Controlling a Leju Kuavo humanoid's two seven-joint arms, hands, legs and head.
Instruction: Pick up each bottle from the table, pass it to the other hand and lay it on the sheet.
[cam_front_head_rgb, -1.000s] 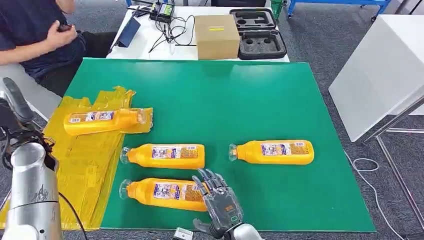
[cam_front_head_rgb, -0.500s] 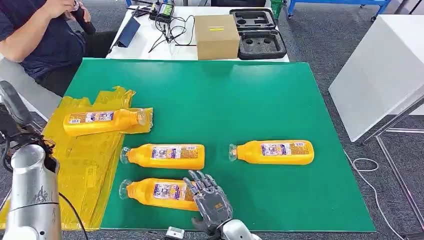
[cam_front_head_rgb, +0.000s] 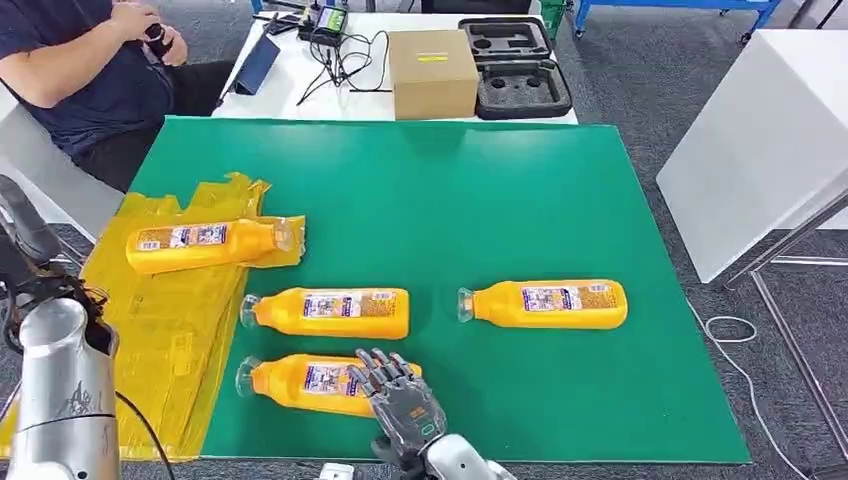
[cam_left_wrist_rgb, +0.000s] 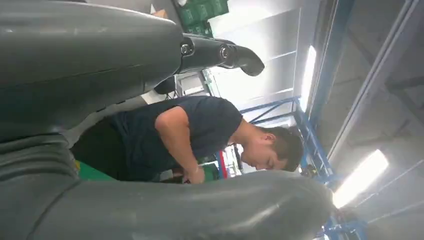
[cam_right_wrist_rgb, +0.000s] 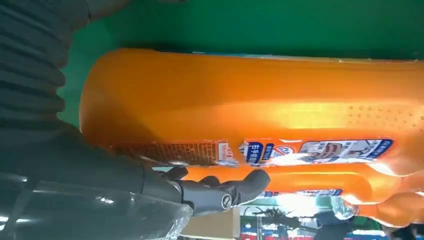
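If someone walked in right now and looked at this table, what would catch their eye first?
Four orange bottles lying on their sides on the green table: one already on the crumpled yellow sheet at the left, three on the bare green. The right hand reaches over the nearest bottle at the table's front edge, fingers spread across its base end. A person sits at the far left corner.
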